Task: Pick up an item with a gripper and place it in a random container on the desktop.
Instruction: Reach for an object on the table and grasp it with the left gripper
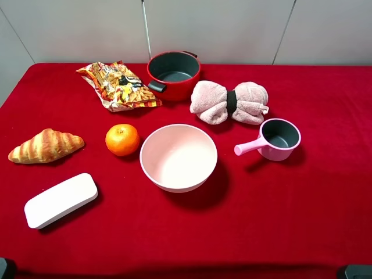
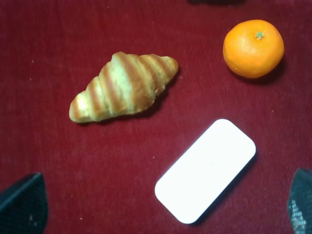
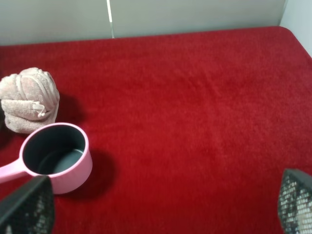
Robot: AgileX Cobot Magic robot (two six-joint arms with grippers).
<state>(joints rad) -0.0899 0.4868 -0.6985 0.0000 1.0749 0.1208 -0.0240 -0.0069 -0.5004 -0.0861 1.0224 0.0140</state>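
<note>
The golden-brown croissant (image 1: pixel 46 146) lies on the red cloth desktop (image 1: pixel 279 209) at the left; it also shows in the left wrist view (image 2: pixel 124 86). The pale pink bowl (image 1: pixel 178 157) stands empty at the middle. My left gripper (image 2: pixel 161 209) is open, with its fingertips (image 2: pixel 23 204) wide apart above the cloth, short of the croissant. My right gripper (image 3: pixel 161 204) is open and empty over bare cloth, near the small pink saucepan (image 3: pixel 56 157). Only black corners of both arms show at the bottom edge of the exterior view.
An orange fruit (image 1: pixel 122 139) sits between croissant and bowl. A white flat case (image 1: pixel 60 200) lies front left. A snack bag (image 1: pixel 119 85), a red pot (image 1: pixel 173 74) and a rolled pink towel (image 1: pixel 229 103) stand at the back. The pink saucepan (image 1: pixel 276 139) is right of the bowl.
</note>
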